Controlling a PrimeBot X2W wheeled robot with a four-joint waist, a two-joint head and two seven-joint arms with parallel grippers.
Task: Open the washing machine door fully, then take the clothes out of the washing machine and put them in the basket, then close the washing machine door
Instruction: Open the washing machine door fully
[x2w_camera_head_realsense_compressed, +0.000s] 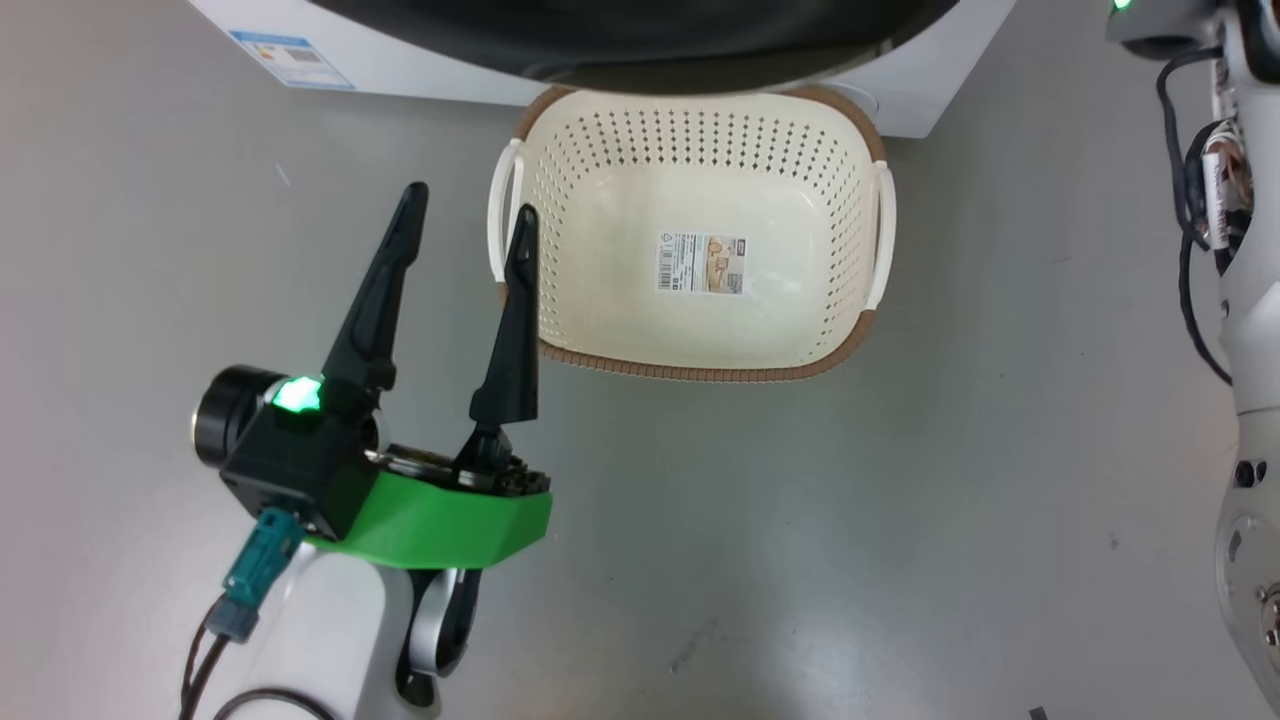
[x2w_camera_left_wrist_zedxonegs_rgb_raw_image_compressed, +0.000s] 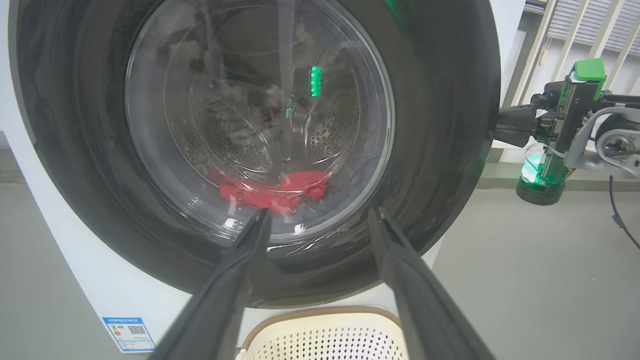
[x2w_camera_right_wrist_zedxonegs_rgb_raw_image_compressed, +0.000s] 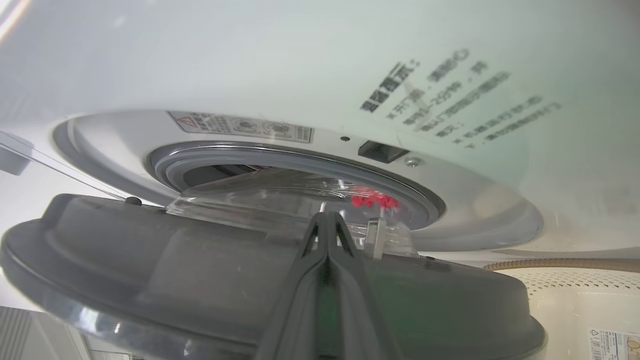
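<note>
Left tool (x2w_camera_head_realsense_compressed: 470, 203): open, fingers spread wide, gripping nothing; it hangs over the floor (x2w_camera_head_realsense_compressed: 900, 500) just left of the basket and points at the door's glass.
Right tool (x2w_camera_right_wrist_zedxonegs_rgb_raw_image_compressed: 326, 217): closed, its two fingers pressed flat together; the tips sit at the right rim of the door, on its inner side, beside the latch hook (x2w_camera_right_wrist_zedxonegs_rgb_raw_image_compressed: 375, 235).
Washing machine door (x2w_camera_left_wrist_zedxonegs_rgb_raw_image_compressed: 440, 150): ajar, with a narrow gap between it and the front of the machine.
Washing machine (x2w_camera_right_wrist_zedxonegs_rgb_raw_image_compressed: 300, 60): white, standing on the floor; its grey gasket (x2w_camera_right_wrist_zedxonegs_rgb_raw_image_compressed: 280, 155) shows through the gap.
Clothes (x2w_camera_left_wrist_zedxonegs_rgb_raw_image_compressed: 270, 190): a red heap low in the drum, seen through the glass bowl.
Basket (x2w_camera_head_realsense_compressed: 700, 372): on the floor, right against the machine's front below the door, with a sticker (x2w_camera_head_realsense_compressed: 702, 263) on its bottom.
</note>
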